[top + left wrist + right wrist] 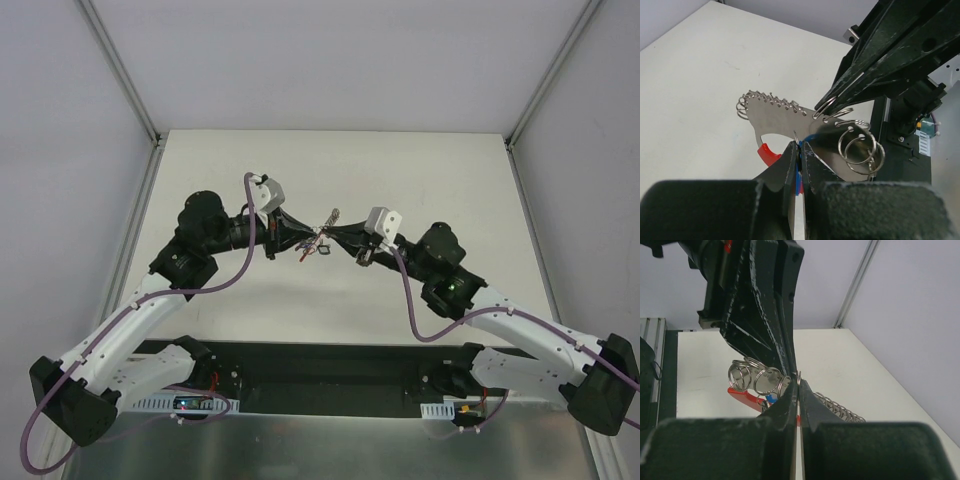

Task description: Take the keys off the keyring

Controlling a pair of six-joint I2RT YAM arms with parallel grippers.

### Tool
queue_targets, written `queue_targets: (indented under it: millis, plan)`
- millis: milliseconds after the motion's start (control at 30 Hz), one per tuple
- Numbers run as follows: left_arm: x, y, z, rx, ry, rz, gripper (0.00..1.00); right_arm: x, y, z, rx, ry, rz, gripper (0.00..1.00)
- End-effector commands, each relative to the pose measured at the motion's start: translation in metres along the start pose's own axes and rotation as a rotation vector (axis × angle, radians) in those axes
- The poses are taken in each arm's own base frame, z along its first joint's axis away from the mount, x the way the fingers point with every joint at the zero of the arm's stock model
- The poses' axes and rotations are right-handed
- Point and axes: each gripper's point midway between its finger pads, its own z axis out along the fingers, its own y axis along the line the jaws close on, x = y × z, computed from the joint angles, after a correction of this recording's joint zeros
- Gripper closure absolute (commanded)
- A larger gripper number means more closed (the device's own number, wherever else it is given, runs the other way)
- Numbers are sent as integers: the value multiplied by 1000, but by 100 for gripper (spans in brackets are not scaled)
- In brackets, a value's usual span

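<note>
Mid-air over table (300,170): left gripper (799,146) clamped on keys (775,120), right gripper (798,382) pinching keyring (860,150); keys still threaded, none off.

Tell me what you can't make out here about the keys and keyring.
Top view: keys too small to count.
Left wrist view: red tag mostly hidden behind the left hand.
Right wrist view: the right hand's own fingers cover most of the keys.
</note>
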Motion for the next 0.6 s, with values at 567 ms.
queue_targets:
  millis: [567]
  plan:
    - [-10,11,-4,-53,-52,-35,100,-84,-21,-25,79,-267,-108,99]
